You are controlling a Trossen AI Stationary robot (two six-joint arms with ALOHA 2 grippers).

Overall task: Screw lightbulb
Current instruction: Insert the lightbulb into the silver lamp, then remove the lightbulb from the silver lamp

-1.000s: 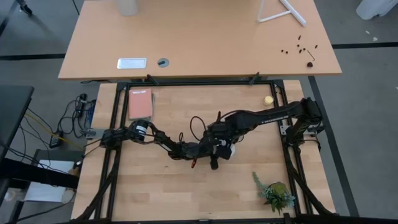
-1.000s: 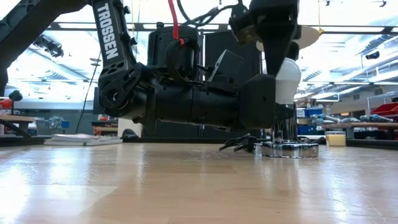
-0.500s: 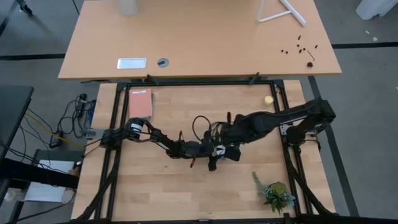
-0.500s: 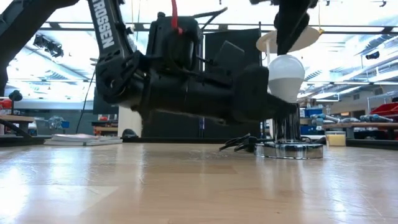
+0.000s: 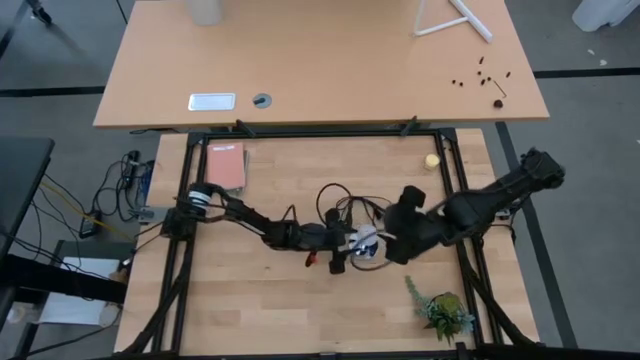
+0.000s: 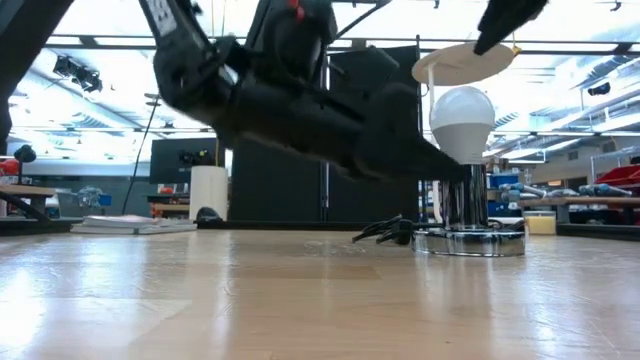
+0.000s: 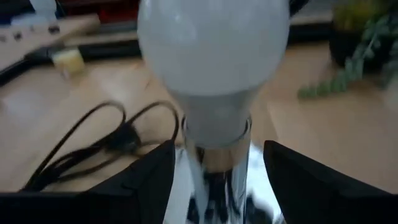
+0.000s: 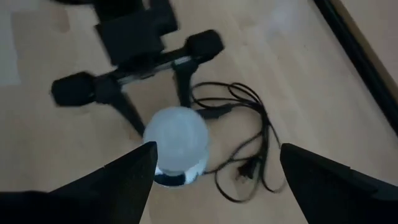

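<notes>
Upright, the frosted white lightbulb stands in its chrome socket.

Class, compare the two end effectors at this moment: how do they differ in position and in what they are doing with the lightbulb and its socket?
The left end effector sits low with its fingers on either side of the chrome socket stem, while the right end effector hangs open above the lightbulb, touching nothing. In the high view, the left reaches in from the left and the right from the right. Both are dark, two-fingered and aimed at the same lightbulb.
</notes>
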